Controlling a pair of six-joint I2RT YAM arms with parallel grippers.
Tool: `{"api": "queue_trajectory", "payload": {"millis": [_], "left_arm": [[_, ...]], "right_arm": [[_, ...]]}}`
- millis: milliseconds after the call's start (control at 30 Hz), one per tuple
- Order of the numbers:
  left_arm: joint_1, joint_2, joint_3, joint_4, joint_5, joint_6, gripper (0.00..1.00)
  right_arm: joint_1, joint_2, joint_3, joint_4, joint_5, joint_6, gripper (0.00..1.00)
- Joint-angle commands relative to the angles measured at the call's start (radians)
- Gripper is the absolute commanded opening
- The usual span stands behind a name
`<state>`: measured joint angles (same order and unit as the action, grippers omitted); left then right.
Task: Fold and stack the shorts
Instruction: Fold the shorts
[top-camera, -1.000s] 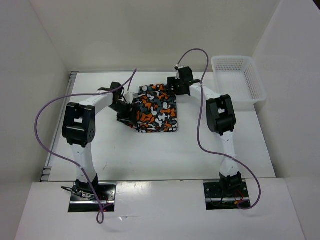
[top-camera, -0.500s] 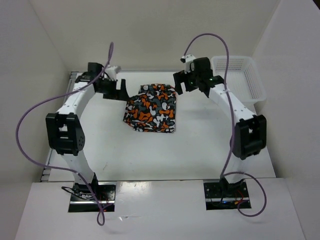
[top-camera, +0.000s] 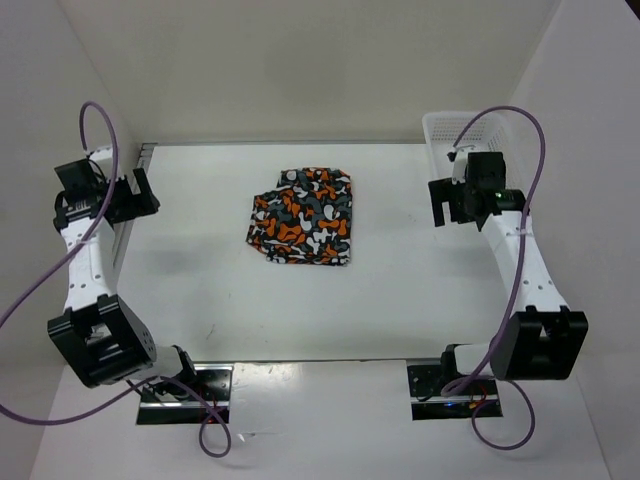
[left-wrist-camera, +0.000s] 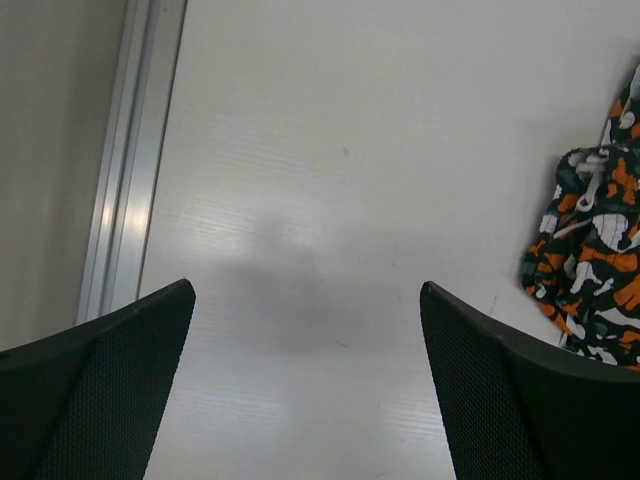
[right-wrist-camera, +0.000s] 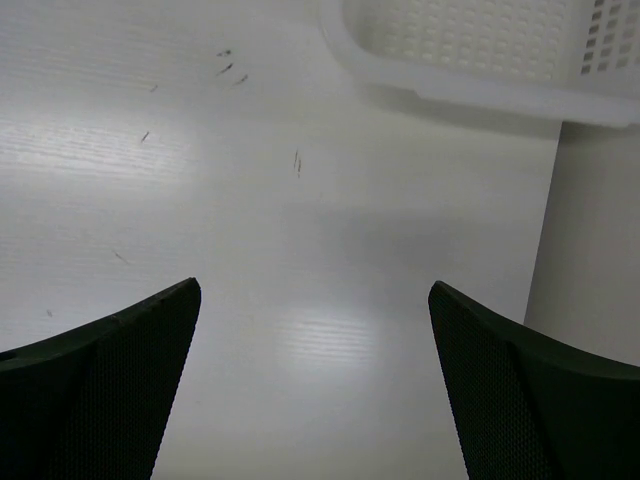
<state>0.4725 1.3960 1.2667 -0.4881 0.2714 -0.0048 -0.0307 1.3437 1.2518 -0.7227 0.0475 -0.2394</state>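
Note:
The shorts (top-camera: 303, 216), printed in orange, white, black and grey-teal blotches, lie folded in a compact rectangle at the middle of the white table. Their edge shows at the right of the left wrist view (left-wrist-camera: 595, 260). My left gripper (top-camera: 135, 195) is open and empty, high at the far left edge of the table, well apart from the shorts. My right gripper (top-camera: 445, 203) is open and empty at the far right, beside the basket. Both wrist views show wide-open black fingers over bare table (left-wrist-camera: 305, 300) (right-wrist-camera: 315, 300).
A white plastic mesh basket (top-camera: 482, 160) stands at the back right corner; its rim shows in the right wrist view (right-wrist-camera: 470, 60). A metal rail (left-wrist-camera: 125, 170) runs along the table's left edge. White walls enclose the table on three sides.
Both arms have let go of the folded shorts and swung outward, the left to the far left edge, the right toward the basket. The shorts have stayed in place.

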Motion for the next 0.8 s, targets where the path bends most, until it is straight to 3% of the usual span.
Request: {"api": "queue_trajectory", "payload": {"millis": [0,400,767], "left_arm": [[0.024,-0.061,-0.07,0.057,-0.009,0.005,1.0],[0.025,-0.112,-0.098,0.057,0.026,0.005,1.0],[0.025,-0.164,-0.139,0.075,0.057,0.005,1.0]], "right_arm": [[0.025,-0.1,-0.037,-0.046,0.087,0.048,1.0],[0.025,-0.273,-0.14,-0.046,0.126,0.106,1.0],[0.025,-0.302,-0.16,-0.037,0.17,0.126,1.0]]}}
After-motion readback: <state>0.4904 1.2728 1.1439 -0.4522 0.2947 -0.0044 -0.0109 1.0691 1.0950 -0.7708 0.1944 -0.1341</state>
